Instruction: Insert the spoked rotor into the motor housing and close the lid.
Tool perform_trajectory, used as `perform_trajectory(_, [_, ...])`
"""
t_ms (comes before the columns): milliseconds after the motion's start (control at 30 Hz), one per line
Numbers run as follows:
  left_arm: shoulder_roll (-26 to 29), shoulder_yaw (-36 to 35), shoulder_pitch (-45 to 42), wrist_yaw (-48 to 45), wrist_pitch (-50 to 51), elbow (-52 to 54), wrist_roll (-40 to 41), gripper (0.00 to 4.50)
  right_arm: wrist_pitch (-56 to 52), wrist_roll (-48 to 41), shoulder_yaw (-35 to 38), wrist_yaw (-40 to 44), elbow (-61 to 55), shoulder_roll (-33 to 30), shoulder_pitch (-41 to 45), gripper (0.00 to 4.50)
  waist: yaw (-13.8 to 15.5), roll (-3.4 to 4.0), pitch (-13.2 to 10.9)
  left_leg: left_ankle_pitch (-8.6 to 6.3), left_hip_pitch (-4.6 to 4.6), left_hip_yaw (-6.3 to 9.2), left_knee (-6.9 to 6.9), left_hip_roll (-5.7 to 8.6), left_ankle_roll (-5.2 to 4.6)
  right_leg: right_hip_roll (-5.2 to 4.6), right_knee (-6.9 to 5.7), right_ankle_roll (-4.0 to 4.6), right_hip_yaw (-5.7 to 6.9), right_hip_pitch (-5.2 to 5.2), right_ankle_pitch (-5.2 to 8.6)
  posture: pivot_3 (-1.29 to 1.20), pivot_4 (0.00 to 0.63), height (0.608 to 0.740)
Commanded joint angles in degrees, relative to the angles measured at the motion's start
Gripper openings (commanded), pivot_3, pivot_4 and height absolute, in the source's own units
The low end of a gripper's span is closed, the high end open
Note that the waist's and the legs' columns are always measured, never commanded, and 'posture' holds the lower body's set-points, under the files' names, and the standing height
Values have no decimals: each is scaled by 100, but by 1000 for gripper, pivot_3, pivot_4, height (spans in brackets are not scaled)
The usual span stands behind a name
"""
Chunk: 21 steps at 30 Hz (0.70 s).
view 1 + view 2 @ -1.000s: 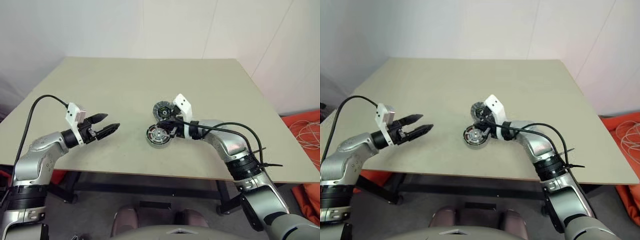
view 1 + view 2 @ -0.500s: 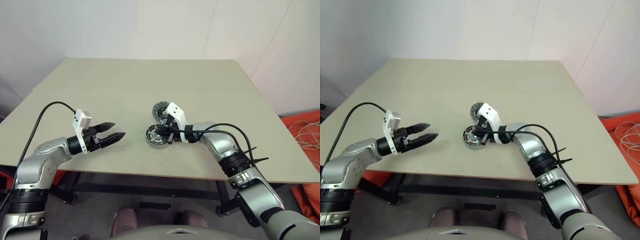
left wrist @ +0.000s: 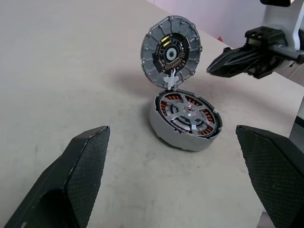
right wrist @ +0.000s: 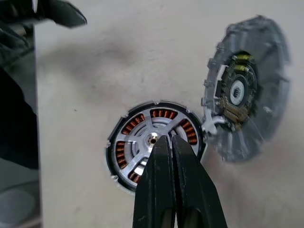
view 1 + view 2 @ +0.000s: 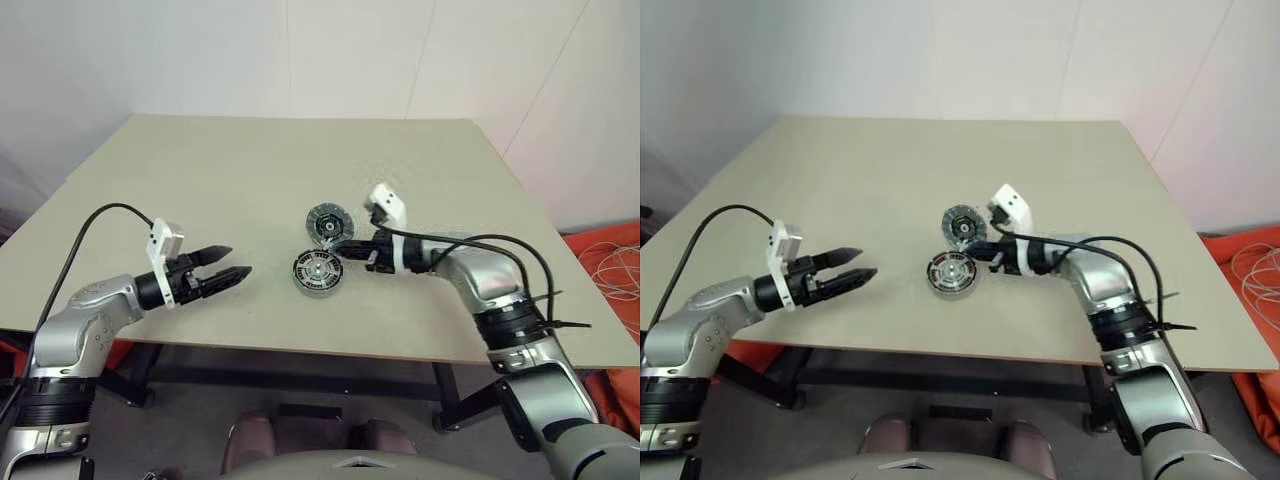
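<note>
The left gripper (image 5: 228,268) hovers low over the table (image 5: 250,170) at about 9 o'clock from the parts, well apart from them, its fingers spread wide and holding nothing. The housing (image 5: 317,272) lies flat near the table's middle, copper coils showing between the spokes of the rotor (image 3: 186,111) – it sits inside the housing. The lid (image 5: 325,222) stands open, tilted up, at 12 o'clock from the housing, touching its rim, dark ring and hub facing up. The right gripper (image 5: 338,250) reaches in from 3 o'clock, fingers pressed together and empty – its tip is between lid and housing, just beside both.
</note>
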<state>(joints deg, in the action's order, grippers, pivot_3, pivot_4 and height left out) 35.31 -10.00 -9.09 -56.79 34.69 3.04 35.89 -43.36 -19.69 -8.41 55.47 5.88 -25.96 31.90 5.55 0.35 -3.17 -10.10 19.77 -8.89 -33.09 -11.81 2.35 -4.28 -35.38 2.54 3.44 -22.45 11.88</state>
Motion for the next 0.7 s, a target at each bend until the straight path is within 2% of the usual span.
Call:
perform_trajectory(33, [22,-24,-52,-62,-115,117,29,4500,-195,-275,342,43,-239,-211,-18,44,0,0,0,0,0,0,0,0,0,0,0,0,0,-1,0,0,0,740])
perform_trajectory(67, [30,-28,-48,-63,-116,110,36,4500,-213,-296,360,61,-260,-262,-35,44,0,0,0,0,2,0,0,0,0,0,0,0,0,-2,0,0,0,740])
perform_trajectory(167, [38,-31,-20,-65,-129,111,41,4500,-369,-412,445,63,-270,-362,-27,641,0,1,-1,0,1,-1,0,1,1,0,2,-1,0,-3,0,0,0,740])
perform_trajectory(533, [71,-137,219,-18,-161,225,73,4500,-814,-729,612,276,117,-583,269,4465,0,1,-1,0,5,-3,0,0,0,0,21,-2,1,0,1,0,0,740])
perform_trajectory(700, [63,-163,259,-14,-168,253,100,4500,-1328,-653,220,315,33,-762,178,4488,16,1,-1,-1,9,-2,0,0,-2,0,23,-1,4,2,1,0,0,740])
